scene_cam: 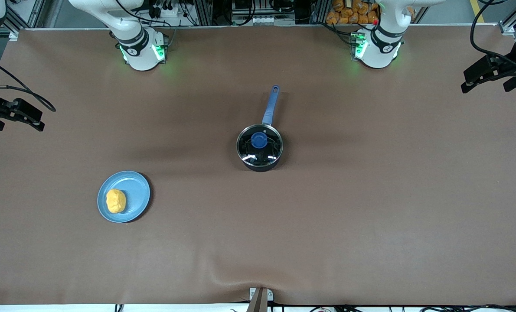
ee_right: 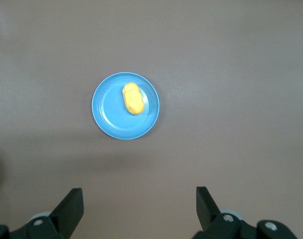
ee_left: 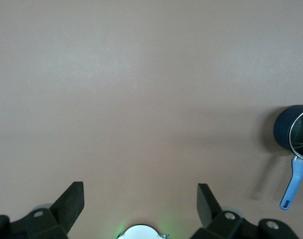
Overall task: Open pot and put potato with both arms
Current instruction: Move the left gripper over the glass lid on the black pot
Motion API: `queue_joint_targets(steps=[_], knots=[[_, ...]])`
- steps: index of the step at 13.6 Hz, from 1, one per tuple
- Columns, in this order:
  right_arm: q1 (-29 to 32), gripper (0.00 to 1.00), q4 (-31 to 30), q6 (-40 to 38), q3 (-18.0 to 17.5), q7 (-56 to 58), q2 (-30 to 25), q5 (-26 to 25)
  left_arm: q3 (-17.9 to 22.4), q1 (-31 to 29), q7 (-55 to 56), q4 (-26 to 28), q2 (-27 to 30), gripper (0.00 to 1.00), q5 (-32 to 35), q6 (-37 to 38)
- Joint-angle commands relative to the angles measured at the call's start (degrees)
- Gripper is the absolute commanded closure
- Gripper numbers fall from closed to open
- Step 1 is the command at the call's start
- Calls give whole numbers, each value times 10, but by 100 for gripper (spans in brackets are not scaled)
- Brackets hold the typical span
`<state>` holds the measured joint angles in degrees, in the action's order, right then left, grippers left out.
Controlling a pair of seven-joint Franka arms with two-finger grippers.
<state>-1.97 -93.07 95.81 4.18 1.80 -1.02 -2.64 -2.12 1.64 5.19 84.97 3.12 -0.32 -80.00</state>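
The black pot (scene_cam: pixel 259 149) stands mid-table with its glass lid (scene_cam: pixel 266 149) on, blue knob (scene_cam: pixel 258 139) on top, and its blue handle (scene_cam: pixel 271 104) pointing toward the robots' bases. The pot also shows in the left wrist view (ee_left: pixel 285 130). The yellow-orange potato (scene_cam: pixel 115 201) lies on a light-blue plate (scene_cam: pixel 136 190) toward the right arm's end, nearer the front camera than the pot. The right wrist view shows the potato (ee_right: pixel 133 98) and the plate (ee_right: pixel 109 112). My left gripper (scene_cam: pixel 485 82) (ee_left: pixel 141 199) is open and empty, high over the left arm's end. My right gripper (scene_cam: pixel 15 121) (ee_right: pixel 140 199) is open and empty over the right arm's end.
The brown table cover (scene_cam: pixel 370 208) is bare around the pot and plate. A small metal bracket (scene_cam: pixel 260 297) sits at the table's front edge. A pile of orange items (scene_cam: pixel 349 11) lies off the table by the left arm's base.
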Motion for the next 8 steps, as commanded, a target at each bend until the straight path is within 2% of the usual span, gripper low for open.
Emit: queue_joint_targets(steps=[1, 5, 8], knots=[[2, 0, 14, -8, -4, -7, 6, 1, -7, 1, 8, -11, 0, 0, 12, 20], [0, 0, 14, -9, -4, -7, 6, 1, -9, 6, 8, -12, -7, 0, 17, 21], [1, 0, 14, -9, -4, -7, 6, 1, -48, 28, 23, -12, -42, 0, 16, 20]])
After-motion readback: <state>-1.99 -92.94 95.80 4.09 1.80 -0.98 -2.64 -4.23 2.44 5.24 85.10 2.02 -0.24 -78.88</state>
